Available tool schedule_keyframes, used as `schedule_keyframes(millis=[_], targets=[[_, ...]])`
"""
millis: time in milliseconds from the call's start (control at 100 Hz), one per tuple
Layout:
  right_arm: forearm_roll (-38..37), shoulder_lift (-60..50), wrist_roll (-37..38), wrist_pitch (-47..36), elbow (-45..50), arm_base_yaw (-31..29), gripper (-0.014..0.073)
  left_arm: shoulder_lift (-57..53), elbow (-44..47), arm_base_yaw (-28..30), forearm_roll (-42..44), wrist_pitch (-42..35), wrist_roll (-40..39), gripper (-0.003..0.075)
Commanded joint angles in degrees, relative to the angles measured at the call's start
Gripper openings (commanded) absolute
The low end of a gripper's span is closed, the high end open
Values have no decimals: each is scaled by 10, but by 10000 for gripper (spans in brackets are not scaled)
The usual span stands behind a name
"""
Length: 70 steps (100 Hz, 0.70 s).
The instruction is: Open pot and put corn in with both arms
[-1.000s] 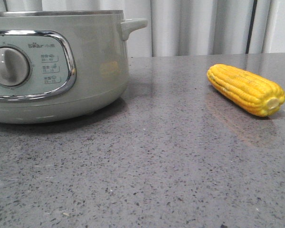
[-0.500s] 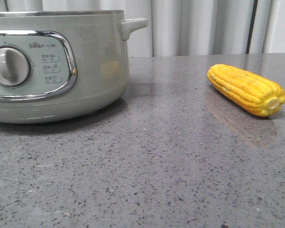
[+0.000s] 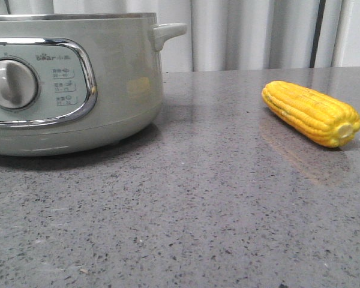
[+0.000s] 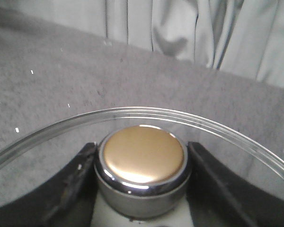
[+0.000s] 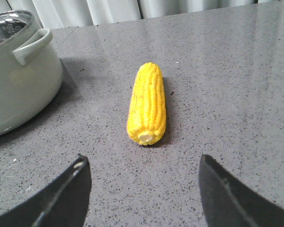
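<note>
The sage-green pot (image 3: 66,84) stands at the left of the grey table, its dial and panel facing me; its left side is cut off in the front view. It also shows in the right wrist view (image 5: 19,90), with its steel rim bare. The yellow corn (image 3: 311,113) lies on the table at the right, stub end toward the front. My left gripper (image 4: 142,150) is shut on the gold knob (image 4: 144,153) of a glass lid (image 4: 132,112), with table surface visible through the glass. My right gripper (image 5: 143,161) is open, just short of the corn's (image 5: 147,103) stub end. Neither gripper shows in the front view.
The speckled grey table (image 3: 198,210) runs back to pale curtains (image 3: 252,33). The pot's side handle (image 3: 168,31) sticks out toward the corn's side.
</note>
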Motion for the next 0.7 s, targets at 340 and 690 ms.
schedule_keyframes(millis=[340, 690], targets=[[4, 11, -5, -44, -20, 0, 421, 38, 39, -53, 26, -93, -2, 155], [27, 31, -41, -20, -21, 4, 422, 44, 39, -61, 25, -93, -2, 425]])
